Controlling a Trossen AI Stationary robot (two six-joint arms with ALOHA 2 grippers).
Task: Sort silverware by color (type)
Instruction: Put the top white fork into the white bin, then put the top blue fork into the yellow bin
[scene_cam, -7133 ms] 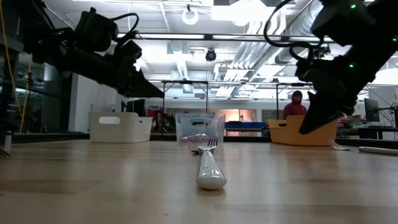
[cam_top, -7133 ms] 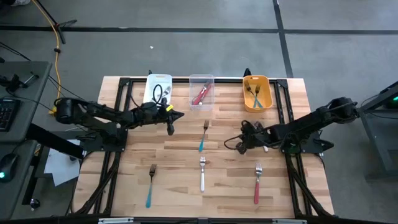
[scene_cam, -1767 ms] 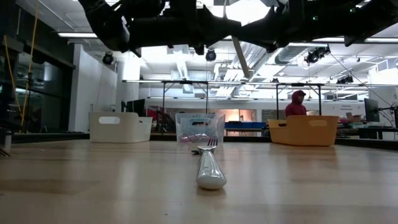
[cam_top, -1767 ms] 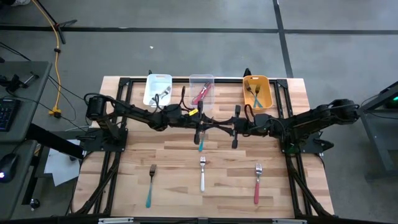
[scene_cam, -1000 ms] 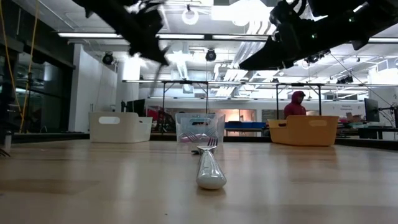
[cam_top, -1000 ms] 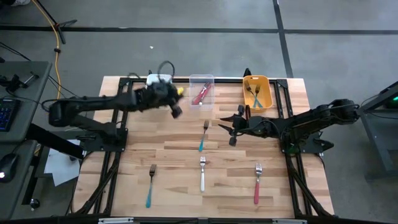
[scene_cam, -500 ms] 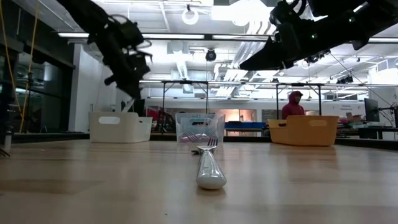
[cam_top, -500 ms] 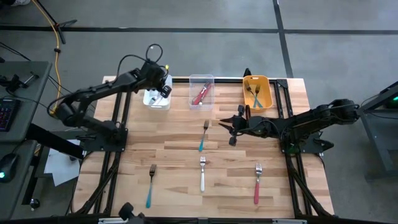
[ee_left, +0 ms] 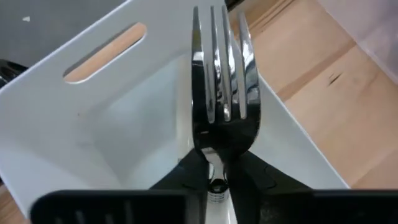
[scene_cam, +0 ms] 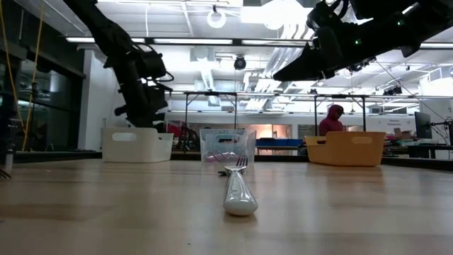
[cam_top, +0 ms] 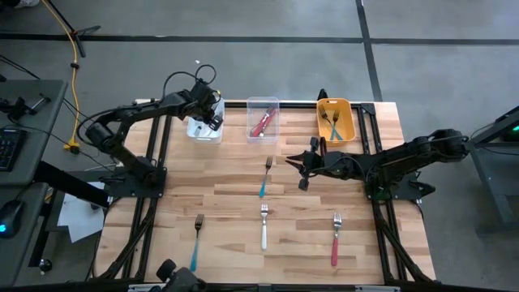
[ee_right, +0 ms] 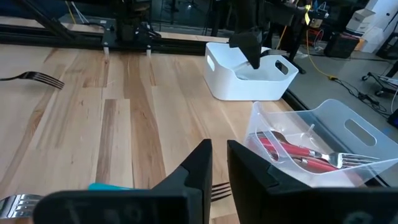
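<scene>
From my high view, three bins sit along the upper edge of the table (cam_top: 227, 182): the white bin (cam_top: 203, 128) at upper left under my left gripper (cam_top: 212, 119), the clear bin (cam_top: 262, 118) at upper centre with red-handled forks (cam_top: 261, 123) inside, and the orange bin (cam_top: 335, 120) at upper right holding teal-handled forks (cam_top: 331, 120). Four forks lie loose on the wood: a teal fork (cam_top: 265, 177) at centre, a second teal fork (cam_top: 195, 242) at lower left, a white fork (cam_top: 263, 226) at lower centre and a red fork (cam_top: 334, 239) at lower right. My left arm bends in from the left edge, wrist down over the white bin. My right arm reaches in from the right, its gripper (cam_top: 302, 166) just right of the centre teal fork.

In the low view the white fork's handle end (scene_cam: 238, 193) fills the middle, the three bins lined up behind it. The left gripper (scene_cam: 141, 113) hangs over the white bin (scene_cam: 136, 144) at left. The right arm crosses the upper right. A person in a red hood (scene_cam: 332, 119) stands in the room behind.

The left wrist view shows my fingers (ee_left: 186, 177) pinching a fork (ee_left: 221, 87) by its neck, handle toward the white bin's (ee_left: 93, 106) inside.

In the right wrist view my fingers (ee_right: 199, 165) stand narrowly apart, holding nothing, a teal handle (ee_right: 112, 186) beneath and the clear bin (ee_right: 311, 149) at lower right.
</scene>
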